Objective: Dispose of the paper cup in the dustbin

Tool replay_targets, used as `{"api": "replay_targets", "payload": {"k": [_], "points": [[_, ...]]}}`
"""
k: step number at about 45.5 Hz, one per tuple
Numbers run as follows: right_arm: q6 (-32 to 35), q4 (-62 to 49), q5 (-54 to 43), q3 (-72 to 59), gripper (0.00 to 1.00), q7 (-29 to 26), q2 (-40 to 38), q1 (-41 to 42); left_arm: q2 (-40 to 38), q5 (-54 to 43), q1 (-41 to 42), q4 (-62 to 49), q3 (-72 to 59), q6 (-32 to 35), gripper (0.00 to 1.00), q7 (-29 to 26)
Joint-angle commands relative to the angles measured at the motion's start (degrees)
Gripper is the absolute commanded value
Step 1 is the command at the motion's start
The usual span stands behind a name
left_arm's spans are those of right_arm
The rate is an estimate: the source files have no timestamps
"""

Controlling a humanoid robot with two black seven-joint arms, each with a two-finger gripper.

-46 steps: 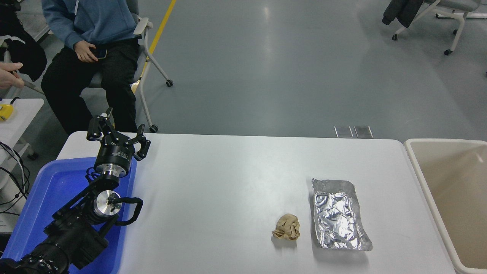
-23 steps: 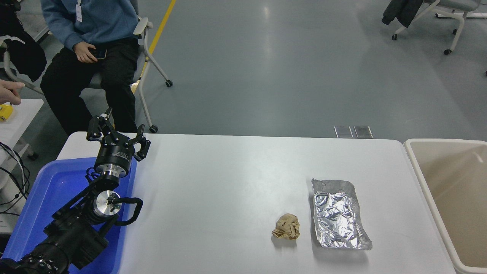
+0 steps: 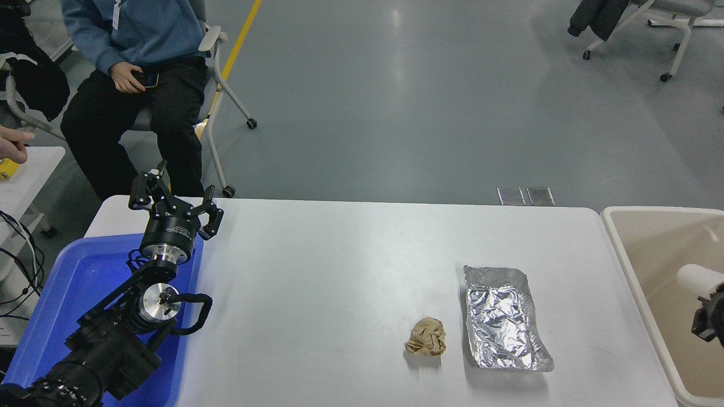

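The wide middle of the white table [image 3: 339, 294] is left bare, so free passage is offered from the parked left black gripper [image 3: 172, 198] across to the crumpled brown paper ball [image 3: 425, 337]. Just right of the ball, the crinkled silver foil pouch [image 3: 503, 319] is set as a low obstacle (a narrow strip of table is kept between them). Over the open beige plastic rectangular dustbin [image 3: 628, 271] at the right edge, room is taken by the white paper cup [image 3: 697, 278] and the right black gripper [image 3: 710, 322].

A glossy grey floor [image 3: 424, 96] with a yellow painted line [image 3: 240, 39] spreads beyond the white table [image 3: 339, 271]; wheeled white-framed chairs [image 3: 673, 34] stand far right.
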Motion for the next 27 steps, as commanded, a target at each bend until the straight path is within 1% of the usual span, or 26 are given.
{"api": "replay_targets", "payload": {"k": [1, 11, 12, 16, 18, 19, 20, 23, 27], "points": [[-1.36, -0.64, 0.03, 0.57, 0.0, 0.2, 1.5, -0.02, 0.02, 0.0, 0.02, 0.06, 0.0, -0.04, 1.0, 0.01], [-1.27, -0.64, 0.03, 0.58, 0.0, 0.29, 1.5, -0.02, 0.02, 0.0, -0.06, -0.03, 0.0, 0.05, 1.0, 0.01], [-1.27, -0.64, 0.03, 0.58, 0.03, 0.38, 1.5, -0.02, 0.02, 0.0, -0.06, 0.06, 0.0, -0.04, 1.0, 0.01], [-1.18, -0.64, 0.03, 0.58, 0.28, 0.38, 1.5, -0.02, 0.02, 0.0, 0.02, -0.03, 0.0, -0.04, 1.0, 0.01], [-1.1, -0.64, 0.03, 0.58, 0.5, 0.38, 1.5, -0.02, 0.02, 0.0, 0.02, 0.06, 0.0, -0.04, 1.0, 0.01], [-1.1, -0.64, 0.03, 0.58, 0.57, 0.38, 1.5, -0.02, 0.02, 0.0, 0.02, -0.03, 0.0, -0.04, 1.0, 0.01], [-1.1, -0.64, 0.03, 0.58, 0.63, 0.38, 1.5, -0.02, 0.02, 0.0, -0.06, -0.03, 0.0, 0.04, 1.0, 0.01], [-1.01, -0.64, 0.03, 0.49, 0.73, 0.38, 1.5, -0.11, 0.02, 0.0, -0.06, 0.06, 0.0, -0.04, 1.0, 0.01], [-0.92, -0.55, 0.03, 0.49, 0.81, 0.38, 1.5, -0.11, 0.02, 0.0, 0.02, -0.03, 0.0, 0.05, 1.0, 0.01]]}}
